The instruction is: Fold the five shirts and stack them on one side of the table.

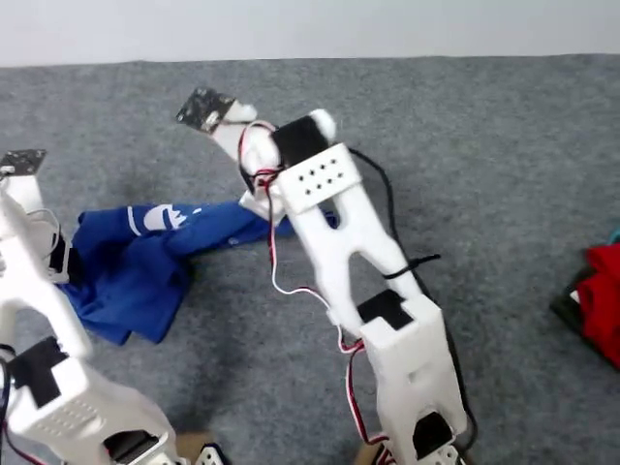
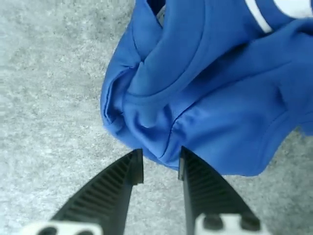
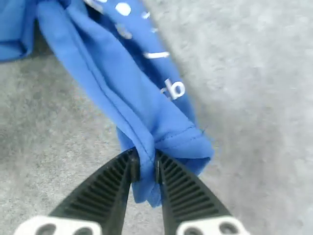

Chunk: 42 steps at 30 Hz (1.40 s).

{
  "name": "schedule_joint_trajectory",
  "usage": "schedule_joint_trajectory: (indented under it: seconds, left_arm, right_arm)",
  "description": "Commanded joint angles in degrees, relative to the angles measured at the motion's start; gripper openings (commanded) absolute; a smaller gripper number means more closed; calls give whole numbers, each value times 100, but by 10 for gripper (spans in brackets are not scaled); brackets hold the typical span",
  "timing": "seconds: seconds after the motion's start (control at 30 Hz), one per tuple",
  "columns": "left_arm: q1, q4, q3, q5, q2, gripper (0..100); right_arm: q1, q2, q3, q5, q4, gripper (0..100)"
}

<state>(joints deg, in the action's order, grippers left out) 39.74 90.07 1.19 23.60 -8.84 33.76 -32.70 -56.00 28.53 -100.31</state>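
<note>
Clamped tight in the right hand: a doubled hem of the blue shirt, drawn as a stretched band away from that hand across the grey counter to the crumpled bulk just ahead of the left hand, grip there on the nearest fold impossible to tell. Probable hazards from here: slippage of the hem out of so narrow a bite under any further pull; or, given an unanchored far end, dragging of the whole bunched mass toward the right hand, unspread and with nothing flat to fold.
</note>
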Motion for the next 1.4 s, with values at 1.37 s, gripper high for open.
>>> schedule_joint_trajectory:
  seconds: [1.37]
  left_arm:
    - [-1055,-387,1244,-404,1073,123]
  right_arm:
    - [-1376,989,1969,255,-48,260]
